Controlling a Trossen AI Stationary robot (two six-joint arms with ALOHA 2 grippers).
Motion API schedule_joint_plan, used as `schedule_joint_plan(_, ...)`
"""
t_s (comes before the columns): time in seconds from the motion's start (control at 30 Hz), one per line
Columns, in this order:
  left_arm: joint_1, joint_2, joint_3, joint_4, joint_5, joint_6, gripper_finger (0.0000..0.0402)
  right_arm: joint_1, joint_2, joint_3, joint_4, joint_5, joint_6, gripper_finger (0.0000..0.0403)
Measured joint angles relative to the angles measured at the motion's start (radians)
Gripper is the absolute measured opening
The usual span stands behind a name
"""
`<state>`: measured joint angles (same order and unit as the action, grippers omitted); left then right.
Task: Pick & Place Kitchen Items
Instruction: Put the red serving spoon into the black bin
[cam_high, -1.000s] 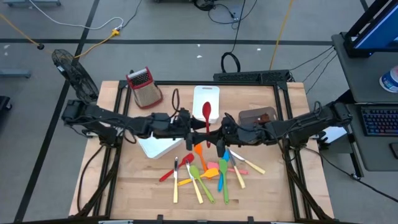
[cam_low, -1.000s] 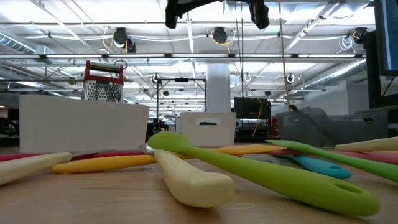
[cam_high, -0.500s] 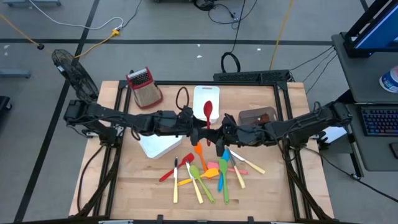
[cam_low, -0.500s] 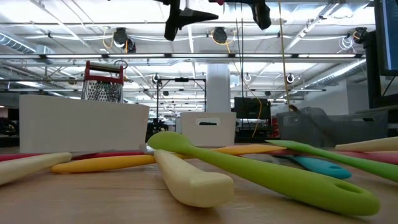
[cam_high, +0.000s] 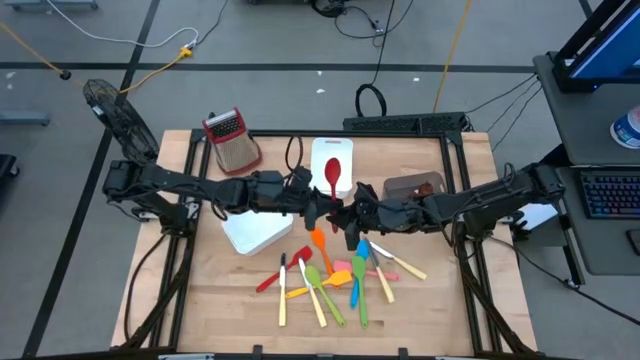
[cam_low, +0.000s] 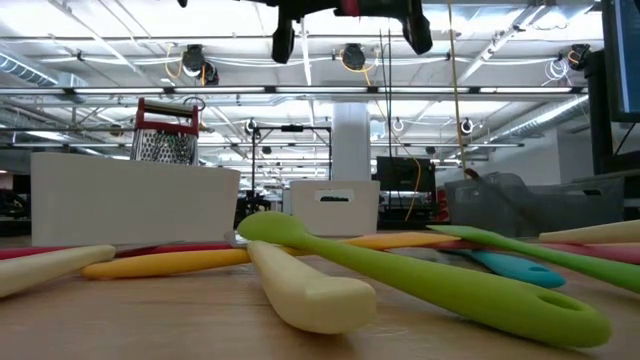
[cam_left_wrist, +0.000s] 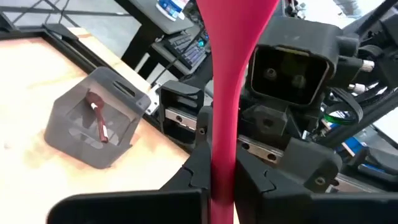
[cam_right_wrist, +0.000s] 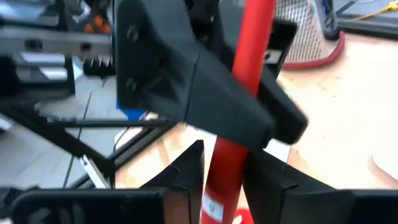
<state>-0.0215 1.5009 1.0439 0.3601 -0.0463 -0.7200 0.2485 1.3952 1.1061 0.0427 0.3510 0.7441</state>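
Nearest, kitchen items (cam_high: 330, 275) are lying heaped on the wooden table (cam_high: 430, 290), a green spoon (cam_low: 420, 275) and cream-handled knife (cam_low: 300, 290) foremost. Mid-table, the left gripper (cam_high: 318, 206) is clamping the red spoon (cam_high: 333, 180) by its handle; the right gripper (cam_high: 345, 213) is pinching the same handle, meeting it above the pile. Farther back, a white bin (cam_high: 255, 232), grey bin (cam_high: 412, 186) and grater (cam_high: 232, 140) are standing.

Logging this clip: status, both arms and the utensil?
Left gripper shut on red spoon, mid-air over the table. Right gripper around the same handle, jaws loosening. Handover underway. Utensil pile below, nothing blocking.
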Motion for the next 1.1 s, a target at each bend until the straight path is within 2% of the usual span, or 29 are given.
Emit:
schedule_joint_plan(0.3, 0.051, -0.002, 0.000, -0.022, 0.063, 0.002, 0.0021, 0.005, 0.000, -0.033, -0.053, -0.214, 0.055, 0.0135)
schedule_joint_plan(0.43, 0.108, -0.005, 0.000, -0.069, 0.057, 0.019, 0.0021, 0.032, 0.000, -0.073, -0.044, -0.394, 0.069, 0.0144)
schedule_joint_plan(0.53, 0.154, -0.030, -0.001, -0.147, 0.160, 0.007, 0.0021, 0.053, 0.000, -0.098, -0.046, -0.448, 0.077, 0.0144)
schedule_joint_plan(0.63, 0.203, -0.058, -0.001, -0.218, 0.250, -0.017, 0.0021, 0.092, 0.000, -0.111, -0.047, -0.442, 0.073, 0.0139)
schedule_joint_plan(0.77, 0.237, -0.074, 0.000, -0.227, 0.372, -0.064, 0.0021, 0.135, -0.012, -0.113, -0.020, -0.426, 0.019, 0.0132)
schedule_joint_plan(0.83, 0.246, -0.084, -0.001, -0.240, 0.451, -0.103, 0.0021, 0.146, -0.014, -0.113, 0.020, -0.377, -0.019, 0.0129)
schedule_joint_plan(0.97, 0.249, -0.084, 0.000, -0.260, 0.540, -0.187, 0.0021, 0.172, -0.051, -0.113, 0.068, -0.287, -0.123, 0.0121)
schedule_joint_plan(1.1, 0.226, -0.084, 0.000, -0.253, 0.604, -0.261, 0.0021, 0.189, -0.106, -0.113, 0.061, -0.137, -0.234, 0.0109)
